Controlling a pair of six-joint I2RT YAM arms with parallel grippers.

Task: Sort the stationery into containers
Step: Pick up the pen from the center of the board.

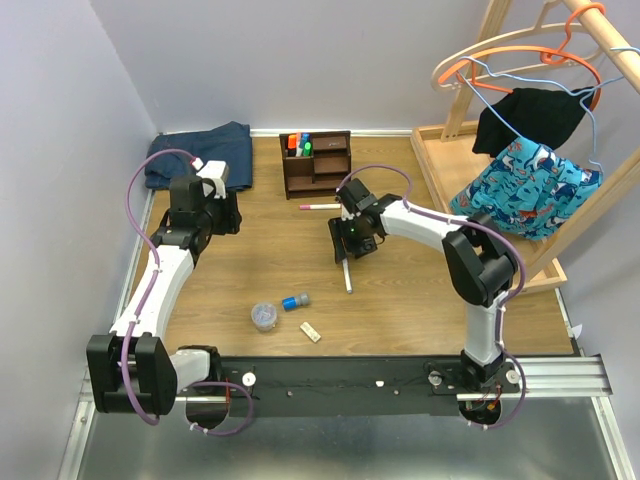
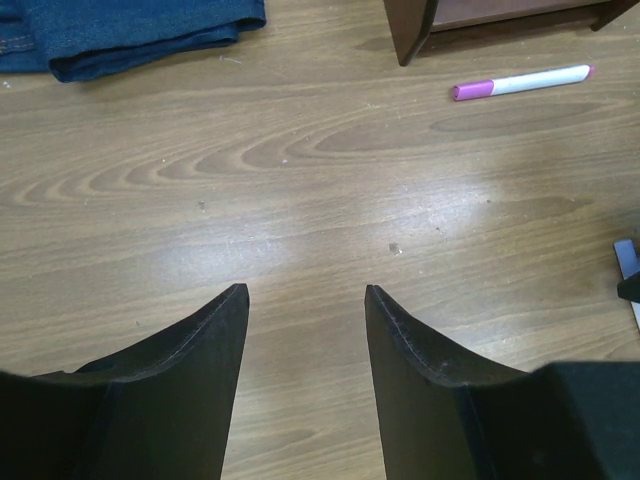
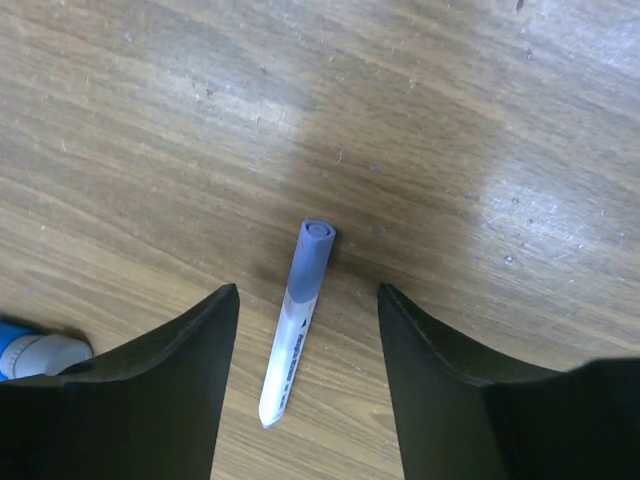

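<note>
The dark brown desk organiser (image 1: 315,160) stands at the back centre, with orange and green highlighters (image 1: 298,143) upright in its pen section; its corner shows in the left wrist view (image 2: 420,25). A pink-capped white marker (image 1: 318,206) (image 2: 520,81) lies in front of it. My right gripper (image 1: 345,248) (image 3: 307,288) is open, low over a blue-capped white marker (image 3: 298,315) that lies on the table between its fingers. My left gripper (image 1: 228,212) (image 2: 305,292) is open and empty over bare wood. A clear round tub (image 1: 264,316), a blue-grey cylinder (image 1: 295,301) (image 3: 35,355) and a beige block (image 1: 311,332) lie near the front.
Folded blue jeans (image 1: 200,150) (image 2: 120,30) lie at the back left. A big light-wood tray (image 1: 440,160) with a hanger rack and hanging clothes (image 1: 530,175) stands at the right. Walls close the left and back.
</note>
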